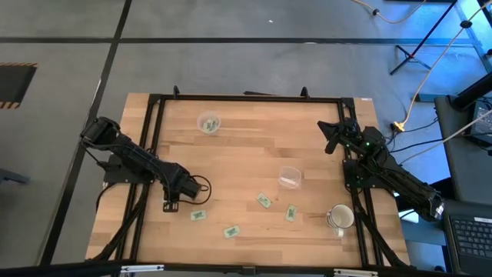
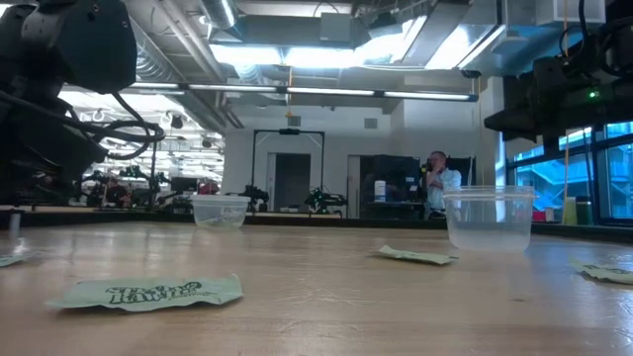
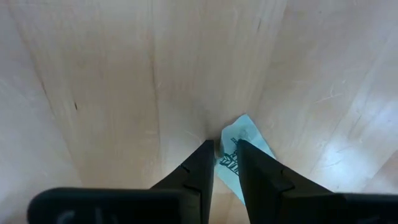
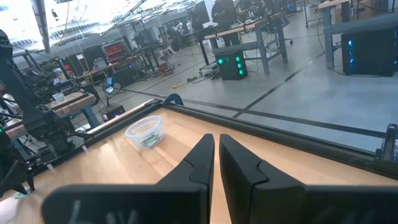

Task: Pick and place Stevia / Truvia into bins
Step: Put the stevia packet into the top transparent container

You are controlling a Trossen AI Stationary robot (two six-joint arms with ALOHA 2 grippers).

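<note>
Left claw (image 3: 222, 163): lowered to the table (image 1: 246, 135) near its front left part, fingers drawn close on either side of one green packet (image 3: 241, 152) — a grip is judged to be forming, though a lift is not shown.
Right claw (image 4: 216, 155): held above the table's far right edge, fingers together, nothing between them; this arm is judged to be waiting.
Progress: some green is seen inside the far cup (image 1: 208, 123), so at least one packet is taken as already placed; the near cup (image 1: 290, 178) appears empty in the low view.
Left to do: the pinched packet is yet to be carried to a cup, and the loose packets on the table remain to be collected — the task is judged to be under way, not near its end.
Packets on the table: four loose ones are counted from above — one just beside the left claw (image 1: 198, 215), one nearer the front edge (image 1: 231, 231), one below the near cup (image 1: 264, 201), one further right (image 1: 291, 213).
Cups: two clear ones, well apart.
Mug (image 1: 340, 218): one, white, near the front right, not part of the task.
</note>
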